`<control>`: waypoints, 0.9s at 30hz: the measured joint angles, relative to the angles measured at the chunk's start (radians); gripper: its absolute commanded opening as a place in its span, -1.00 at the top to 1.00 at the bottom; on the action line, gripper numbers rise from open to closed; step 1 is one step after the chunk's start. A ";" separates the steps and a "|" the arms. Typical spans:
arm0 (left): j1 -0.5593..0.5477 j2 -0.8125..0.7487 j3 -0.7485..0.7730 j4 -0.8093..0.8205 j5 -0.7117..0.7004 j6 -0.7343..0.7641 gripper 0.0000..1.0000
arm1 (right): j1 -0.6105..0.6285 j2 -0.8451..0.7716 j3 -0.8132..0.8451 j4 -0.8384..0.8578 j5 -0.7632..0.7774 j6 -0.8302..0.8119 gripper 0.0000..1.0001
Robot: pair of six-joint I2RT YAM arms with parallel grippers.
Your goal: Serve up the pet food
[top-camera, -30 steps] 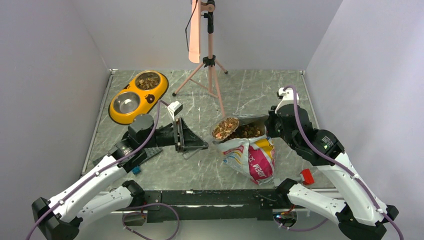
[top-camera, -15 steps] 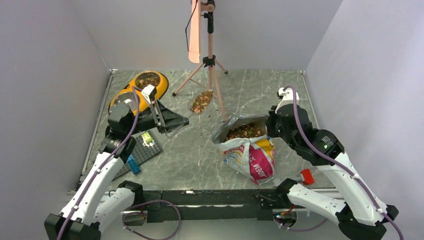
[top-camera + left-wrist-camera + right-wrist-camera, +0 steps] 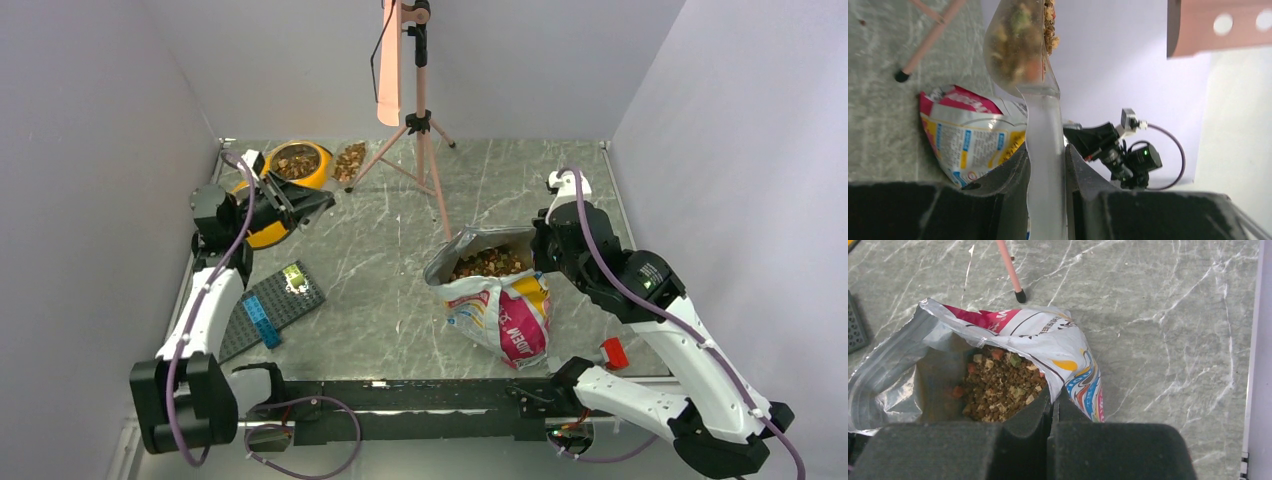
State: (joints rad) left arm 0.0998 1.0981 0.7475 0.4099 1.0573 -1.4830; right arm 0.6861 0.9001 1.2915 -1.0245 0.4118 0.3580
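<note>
A pink tripod stands at the back; a grey baseplate carries 1 blue brick.

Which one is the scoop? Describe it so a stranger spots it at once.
Find the pink tripod at the back of the table. Just left of its left leg, beside the yellow dish, the left gripper holds the scoop in the air. Unlike the dish, it is clear plastic, long-handled and heaped with kibble.

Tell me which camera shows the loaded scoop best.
The left wrist view: the scoop sits close and central, its handle clamped in the left gripper, pet food heaped in its bowl. The top view shows the scoop only small and far, beside the yellow dish. The right wrist view shows none of it, just the bag.
</note>
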 measured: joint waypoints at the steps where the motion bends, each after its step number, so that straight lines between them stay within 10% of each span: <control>1: 0.024 0.026 0.001 0.018 0.006 0.000 1.00 | 0.000 0.003 0.004 -0.004 0.000 -0.003 1.00; 27: 0.641 0.361 -0.029 -0.052 0.119 0.280 1.00 | -0.012 0.036 0.014 0.014 -0.060 -0.105 1.00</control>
State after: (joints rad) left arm 0.7406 1.4593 0.7185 0.3580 1.1767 -1.2030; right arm 0.6743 0.9360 1.3060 -1.0103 0.3523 0.2535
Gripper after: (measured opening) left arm 0.292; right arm 0.009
